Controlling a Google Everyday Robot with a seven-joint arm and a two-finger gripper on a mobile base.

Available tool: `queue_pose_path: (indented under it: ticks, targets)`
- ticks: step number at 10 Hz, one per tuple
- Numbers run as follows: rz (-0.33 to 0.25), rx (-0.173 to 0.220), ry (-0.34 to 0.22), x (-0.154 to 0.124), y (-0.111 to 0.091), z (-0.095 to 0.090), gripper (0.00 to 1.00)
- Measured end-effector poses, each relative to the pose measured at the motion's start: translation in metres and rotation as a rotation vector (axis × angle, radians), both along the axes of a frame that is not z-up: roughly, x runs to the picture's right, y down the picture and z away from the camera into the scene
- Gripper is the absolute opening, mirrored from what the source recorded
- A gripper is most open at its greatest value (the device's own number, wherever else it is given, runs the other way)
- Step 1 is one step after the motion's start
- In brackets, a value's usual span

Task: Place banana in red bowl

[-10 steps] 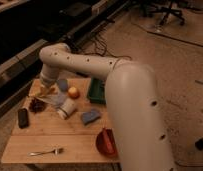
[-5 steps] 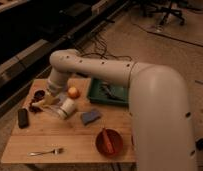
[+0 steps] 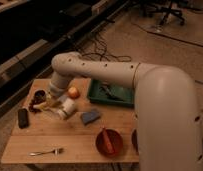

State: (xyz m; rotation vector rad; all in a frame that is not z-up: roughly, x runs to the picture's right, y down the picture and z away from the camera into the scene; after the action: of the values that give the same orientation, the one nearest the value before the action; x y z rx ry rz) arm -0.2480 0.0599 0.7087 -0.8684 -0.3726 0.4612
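The gripper [image 3: 51, 101] is clenched well above the left end of the table [image 3: 70, 135], touching the banana [image 3: 42, 106]; a true pinch I can't confirm. Best to lift straight, clear the white cup [image 3: 67, 108], then cross to the red bowl [image 3: 109, 142] by the front edge.

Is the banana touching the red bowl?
Apart. Camera view: banana lies far left by the gripper; bare table separates it from the red bowl.
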Motion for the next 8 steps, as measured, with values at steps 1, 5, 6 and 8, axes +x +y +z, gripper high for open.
queue_pose_path:
  ticks: [1, 5, 6, 8]
  targets:
    - [0.001, -0.002, -0.001, 0.0, 0.0, -0.001, 0.0]
    - [0.029, -0.147, 0.047, 0.01, 0.013, -0.038, 0.0]
    - [0.01, -0.178, 0.068, 0.013, 0.017, -0.051, 0.0]
    - [-0.023, -0.225, 0.145, 0.027, 0.029, -0.067, 0.0]
